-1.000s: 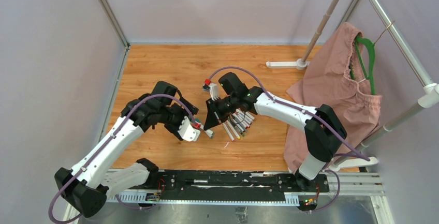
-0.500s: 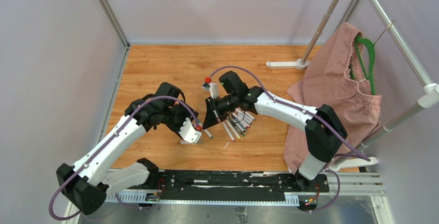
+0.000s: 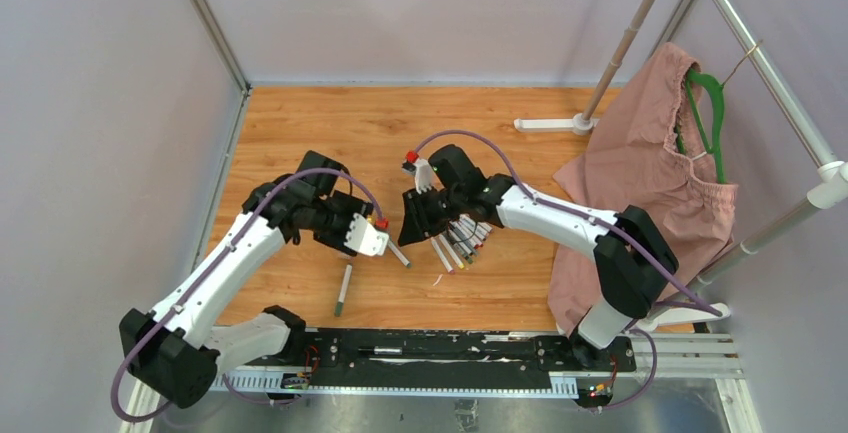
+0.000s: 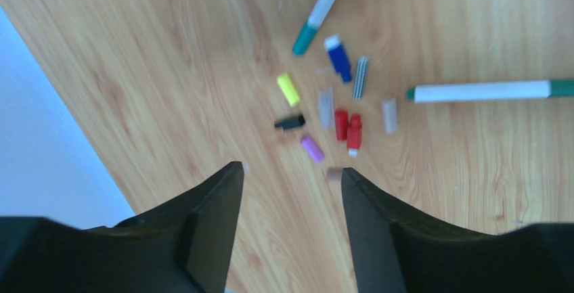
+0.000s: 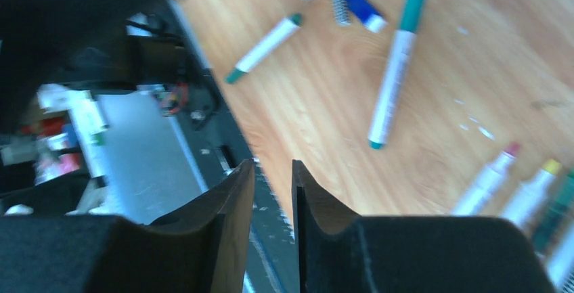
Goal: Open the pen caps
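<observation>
Several loose pen caps lie on the wooden table below my left gripper (image 4: 290, 174): yellow (image 4: 288, 88), blue (image 4: 337, 56), black (image 4: 290, 123), two red (image 4: 341, 124), purple (image 4: 312, 149) and grey (image 4: 389, 115). Two white pens with teal ends (image 4: 321, 9) (image 4: 487, 91) lie beside them. My left gripper (image 3: 365, 238) is open and empty above the caps. My right gripper (image 3: 415, 223) is empty, its jaws only a narrow gap apart (image 5: 273, 166). One pen (image 3: 343, 288) lies alone near the front; another (image 3: 398, 253) lies between the grippers. A bundle of pens (image 3: 462, 238) lies under the right arm.
A pink garment (image 3: 650, 163) on a green hanger (image 3: 705, 103) hangs from a metal rack at the right, its white foot (image 3: 550, 123) on the table's far side. Grey walls enclose the left and back. The black arm rail (image 3: 450, 348) runs along the near edge.
The pen held between the two grippers has been let go and now lies on the table near the front. My left gripper has closed partway and moved only slightly; the right one shifted slightly right.
</observation>
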Motion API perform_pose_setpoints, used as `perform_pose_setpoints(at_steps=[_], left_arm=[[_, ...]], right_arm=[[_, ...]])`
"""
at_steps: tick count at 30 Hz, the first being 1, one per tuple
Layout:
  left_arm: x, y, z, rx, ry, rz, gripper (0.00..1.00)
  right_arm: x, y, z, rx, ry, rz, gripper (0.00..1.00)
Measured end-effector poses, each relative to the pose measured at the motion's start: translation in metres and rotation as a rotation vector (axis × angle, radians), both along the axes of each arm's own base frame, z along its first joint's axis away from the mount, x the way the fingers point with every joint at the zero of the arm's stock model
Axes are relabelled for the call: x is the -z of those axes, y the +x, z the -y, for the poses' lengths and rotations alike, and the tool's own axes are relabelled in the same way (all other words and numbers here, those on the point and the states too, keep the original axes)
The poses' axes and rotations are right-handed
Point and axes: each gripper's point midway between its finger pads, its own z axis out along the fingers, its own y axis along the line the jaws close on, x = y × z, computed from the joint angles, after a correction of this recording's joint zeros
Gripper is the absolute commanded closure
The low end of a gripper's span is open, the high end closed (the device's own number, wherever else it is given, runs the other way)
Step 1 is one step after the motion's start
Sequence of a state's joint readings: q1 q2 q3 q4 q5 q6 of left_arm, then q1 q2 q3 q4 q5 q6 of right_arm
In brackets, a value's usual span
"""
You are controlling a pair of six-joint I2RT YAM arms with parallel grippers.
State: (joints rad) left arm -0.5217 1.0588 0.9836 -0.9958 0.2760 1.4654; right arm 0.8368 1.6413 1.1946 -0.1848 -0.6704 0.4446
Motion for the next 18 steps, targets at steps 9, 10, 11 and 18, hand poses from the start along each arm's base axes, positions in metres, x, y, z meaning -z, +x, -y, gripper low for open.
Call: perform_pose_setpoints(at_steps=[9, 10, 11, 18], left_arm=[[0.04, -0.004, -0.051, -0.163, 0.057, -0.117, 0.33], [0.044, -0.011, -0.054, -0.172, 0.054, -0.146, 0.33], [0.045, -0.013, -0.058, -0.197, 0.039, -0.168, 0.33], [0.022, 0.041, -0.116, -0.616, -0.146, -0.246, 0.3]], right_arm=[[0.049, -0.002, 0.015, 0.092, -0.215, 0.168, 0.56], [0.052, -0.005, 0.012, 0.092, -0.231, 0.192, 0.54], [0.054, -0.011, 0.007, 0.079, -0.242, 0.214, 0.53], [0.072, -0.038, -0.041, -0.061, -0.292, 0.367, 0.45]])
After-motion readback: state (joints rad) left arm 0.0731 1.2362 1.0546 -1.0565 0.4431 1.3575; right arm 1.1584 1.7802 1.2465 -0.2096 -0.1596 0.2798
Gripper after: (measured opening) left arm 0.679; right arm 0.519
